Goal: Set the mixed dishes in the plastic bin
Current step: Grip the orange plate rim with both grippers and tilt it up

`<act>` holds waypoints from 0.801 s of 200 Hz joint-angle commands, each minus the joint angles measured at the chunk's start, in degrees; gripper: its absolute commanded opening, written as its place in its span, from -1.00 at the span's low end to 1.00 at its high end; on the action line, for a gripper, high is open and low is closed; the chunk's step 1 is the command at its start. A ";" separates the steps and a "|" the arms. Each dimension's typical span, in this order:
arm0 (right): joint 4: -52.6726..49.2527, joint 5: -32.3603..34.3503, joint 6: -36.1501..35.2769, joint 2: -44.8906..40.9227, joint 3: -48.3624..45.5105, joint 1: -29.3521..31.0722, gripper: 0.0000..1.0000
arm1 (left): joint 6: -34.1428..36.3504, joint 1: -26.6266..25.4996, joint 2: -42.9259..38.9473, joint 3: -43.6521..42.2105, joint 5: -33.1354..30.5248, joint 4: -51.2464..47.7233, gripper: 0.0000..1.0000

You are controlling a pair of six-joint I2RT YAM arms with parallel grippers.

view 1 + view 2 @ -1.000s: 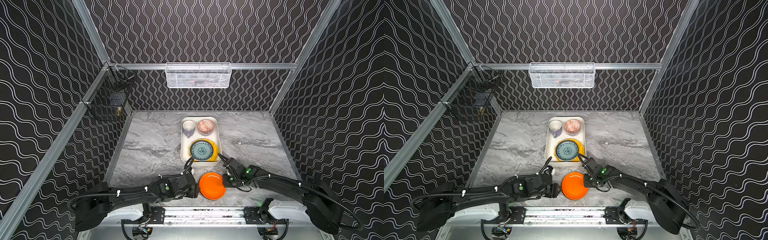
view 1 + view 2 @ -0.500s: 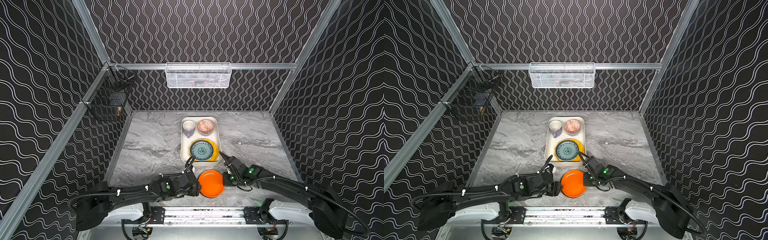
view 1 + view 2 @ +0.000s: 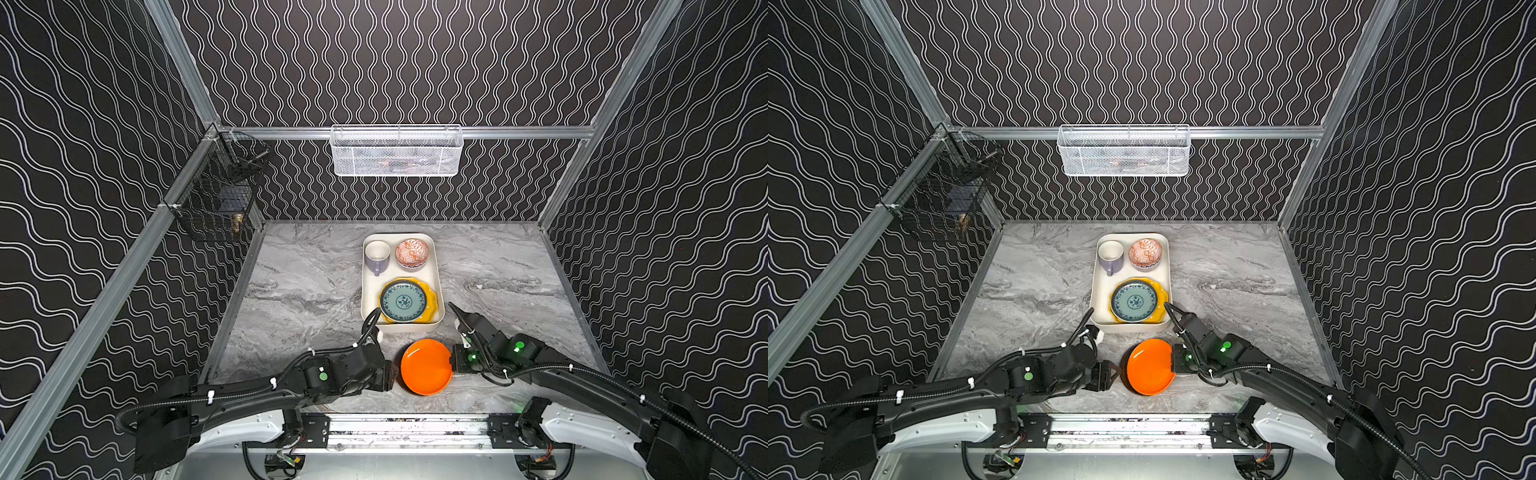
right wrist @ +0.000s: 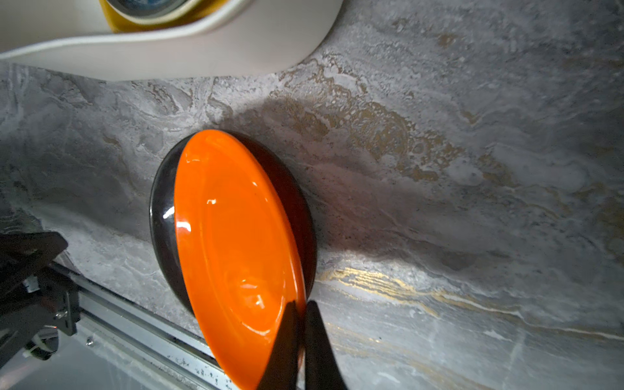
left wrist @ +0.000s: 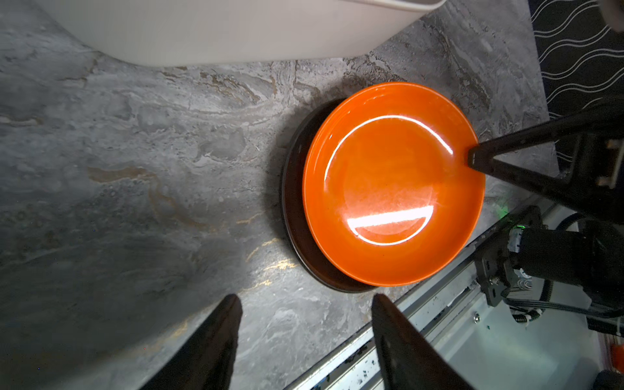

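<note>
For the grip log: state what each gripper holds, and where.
The right gripper is shut on the rim of the orange plate, tilted over the black plate. The left gripper is open, holding nothing.

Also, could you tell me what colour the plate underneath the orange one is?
It is a glossy black plate, clearest in the right wrist view.

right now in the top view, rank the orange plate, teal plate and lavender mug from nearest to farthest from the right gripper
1. orange plate: at the front, its rim pinched by the right gripper.
2. teal plate: in the near half of the bin.
3. lavender mug: in the bin's far left corner.
</note>
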 commanded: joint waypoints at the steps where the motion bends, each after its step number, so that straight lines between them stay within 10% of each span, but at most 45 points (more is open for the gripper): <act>1: 0.62 -1.62 1.39 -1.08 0.12 0.00 -1.00 | 0.41 -0.01 -1.56 0.59 -2.59 -3.81 0.36; 18: 0.46 -1.75 1.33 -1.61 0.52 0.00 -1.00 | 0.37 -0.01 -2.58 1.03 -3.28 -5.32 0.48; 33: 0.42 -1.86 1.30 -1.85 0.70 0.00 -1.00 | 0.73 -0.01 -2.93 1.55 -3.33 -6.18 0.97; 160: -4.57 0.10 -1.06 -2.09 10.69 -0.06 -1.00 | 5.13 2.63 -4.77 14.43 -9.25 -20.35 0.97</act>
